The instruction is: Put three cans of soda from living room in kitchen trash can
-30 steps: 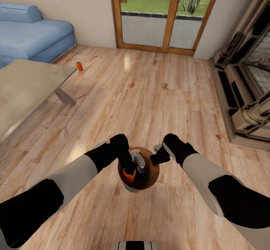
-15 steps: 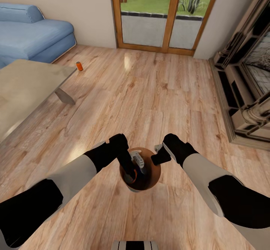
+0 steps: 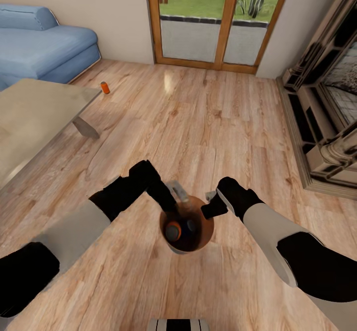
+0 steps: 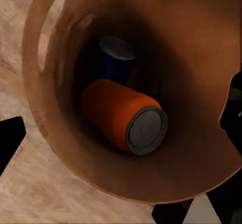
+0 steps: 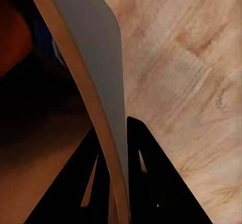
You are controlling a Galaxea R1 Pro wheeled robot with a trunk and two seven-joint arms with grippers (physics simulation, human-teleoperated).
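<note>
The tash can [image 3: 204,235], grey outside and brown inside, hangs just above the wood floor in front of me. My right gripper [image 3: 208,206] is shut on its rim, and in the right wrist view the fingers [image 5: 141,168] pinch the thin wall [image 5: 96,48]. An orange can of soda [image 3: 173,231] and a dark blue one [image 3: 191,225] lie inside. The left wrist view looks down on both, the orange can [image 4: 121,116] and the blue can [image 4: 115,58]. My left gripper [image 3: 178,196] is open and empty over the far rim. Another orange can [image 3: 104,87] stands on the floor beyond the table.
A low grey table [image 3: 34,117] fills the left side, with a blue sofa [image 3: 44,43] behind it. Wood-framed glass doors [image 3: 218,18] stand straight ahead and a fireplace [image 3: 327,107] lines the right wall. Open wood floor stretches between them.
My left gripper let go of the orange can inside the tash can, then rose a little. The right gripper and the tash can stayed put.
</note>
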